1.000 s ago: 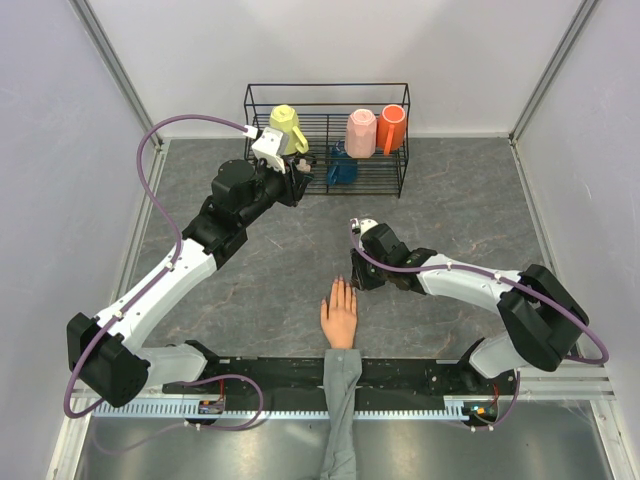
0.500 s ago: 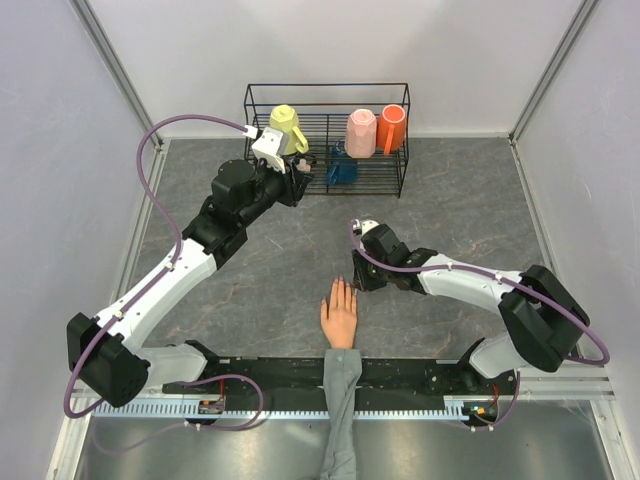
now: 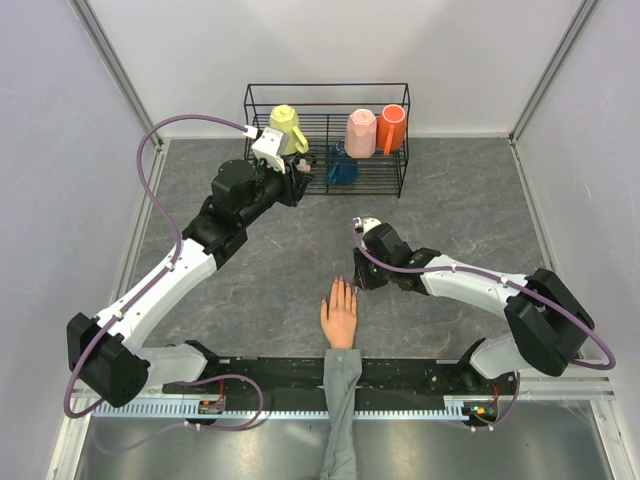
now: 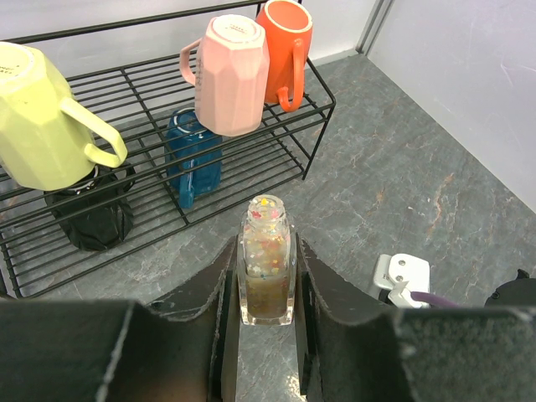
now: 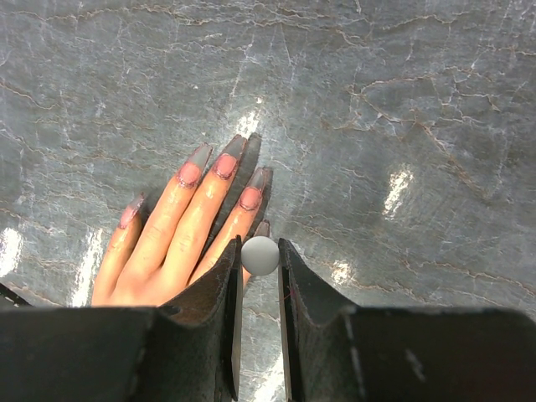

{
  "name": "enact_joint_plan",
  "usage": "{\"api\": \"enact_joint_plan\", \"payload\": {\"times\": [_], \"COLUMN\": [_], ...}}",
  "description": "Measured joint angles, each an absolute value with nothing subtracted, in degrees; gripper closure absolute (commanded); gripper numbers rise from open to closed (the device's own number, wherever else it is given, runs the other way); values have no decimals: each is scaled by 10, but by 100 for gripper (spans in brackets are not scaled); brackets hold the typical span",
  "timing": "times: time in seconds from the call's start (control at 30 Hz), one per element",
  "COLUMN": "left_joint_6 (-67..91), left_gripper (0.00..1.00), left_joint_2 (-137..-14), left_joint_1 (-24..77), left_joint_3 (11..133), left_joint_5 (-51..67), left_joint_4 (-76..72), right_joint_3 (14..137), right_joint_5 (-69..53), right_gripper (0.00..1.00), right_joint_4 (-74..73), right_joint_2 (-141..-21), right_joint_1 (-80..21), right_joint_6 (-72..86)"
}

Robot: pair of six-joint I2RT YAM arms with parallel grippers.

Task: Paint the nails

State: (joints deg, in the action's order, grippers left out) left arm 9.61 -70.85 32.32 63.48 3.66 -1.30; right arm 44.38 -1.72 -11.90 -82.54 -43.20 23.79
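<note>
The peach mannequin hand with a grey sleeve lies palm down at the near table edge. Its long pinkish nails show in the right wrist view; the little finger's nail is partly hidden. My right gripper is shut on the polish brush's round grey cap, right above the little finger; the brush itself is hidden. In the top view this gripper sits at the hand's fingertips. My left gripper is shut on an open glitter polish bottle, held upright near the rack.
A black wire rack stands at the back, holding yellow, pink, orange and blue mugs. A black mug lies on its lower shelf. Grey walls close in both sides.
The right arm's elbow has shifted slightly to the right; its gripper stays at the fingertips. The left arm has not moved.
</note>
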Motion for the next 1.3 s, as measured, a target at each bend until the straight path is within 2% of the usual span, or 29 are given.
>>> {"api": "enact_joint_plan", "payload": {"times": [1.3], "left_joint_6": [96], "left_gripper": [98], "left_joint_2": [-708], "left_joint_1": [322], "left_joint_3": [635], "left_joint_5": [37], "left_joint_4": [-13], "right_joint_3": [444], "right_joint_5": [-34], "right_gripper": [100], "right_joint_4": [-99], "right_joint_2": [-845], "right_joint_1": [-432], "right_joint_6": [238]}}
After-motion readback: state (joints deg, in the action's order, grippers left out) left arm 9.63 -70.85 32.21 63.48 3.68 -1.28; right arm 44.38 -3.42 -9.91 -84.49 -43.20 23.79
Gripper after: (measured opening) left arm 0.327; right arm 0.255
